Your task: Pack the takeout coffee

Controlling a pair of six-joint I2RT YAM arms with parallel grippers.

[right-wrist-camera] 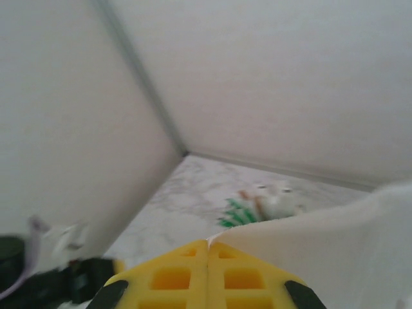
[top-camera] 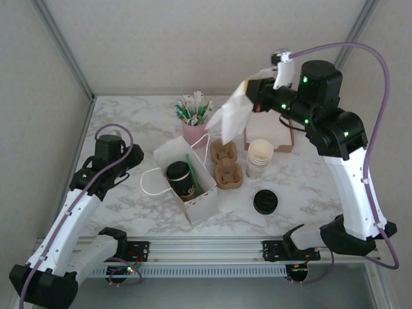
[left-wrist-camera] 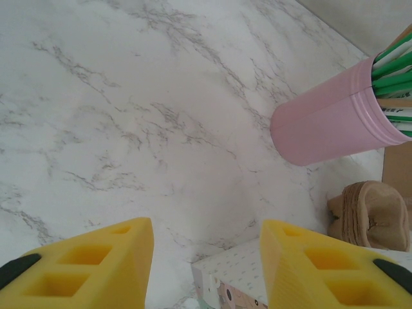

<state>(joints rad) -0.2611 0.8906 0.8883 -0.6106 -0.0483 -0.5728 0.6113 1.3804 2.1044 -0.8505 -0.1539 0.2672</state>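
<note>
Pinching a white napkin (right-wrist-camera: pixel 335 248), right fingers (right-wrist-camera: pixel 170 278) press together; left fingers (left-wrist-camera: pixel 96 267) stand parted, empty.

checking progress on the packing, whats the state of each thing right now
takeout coffee: lidded, inside the bag
white bag: open, upright
left gripper: open, empty
right gripper: shut on white napkin, raised
cup stack: lidless, upright
loose lids: not on any cup
pink cup: upright, filled
</note>
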